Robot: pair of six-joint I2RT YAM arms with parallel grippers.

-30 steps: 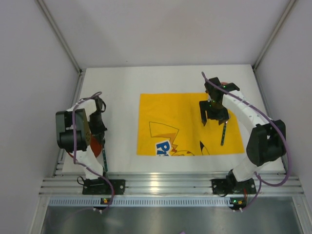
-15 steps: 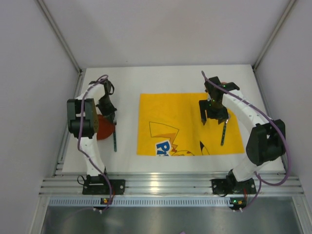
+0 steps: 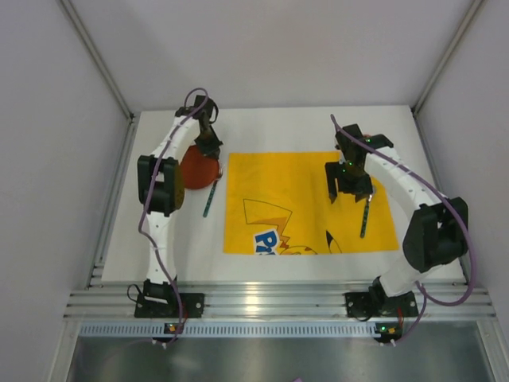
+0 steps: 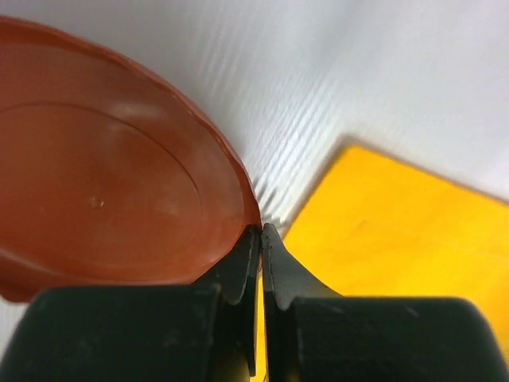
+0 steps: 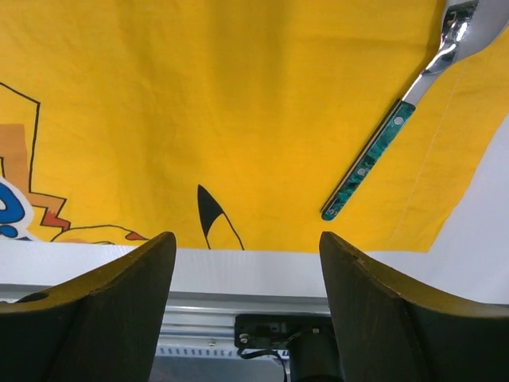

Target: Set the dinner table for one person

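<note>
While apparently pinching red plate (image 4: 103,183), left fingers (image 4: 242,267) closed.

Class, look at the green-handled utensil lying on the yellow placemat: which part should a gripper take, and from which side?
Take the green-handled utensil by the middle of its handle, from straight above, with the fingers closing across its narrow width. It lies flat on the yellow placemat, so only its long sides can be pinched, and bare cloth flanks both. The open right gripper is nearest.
</note>
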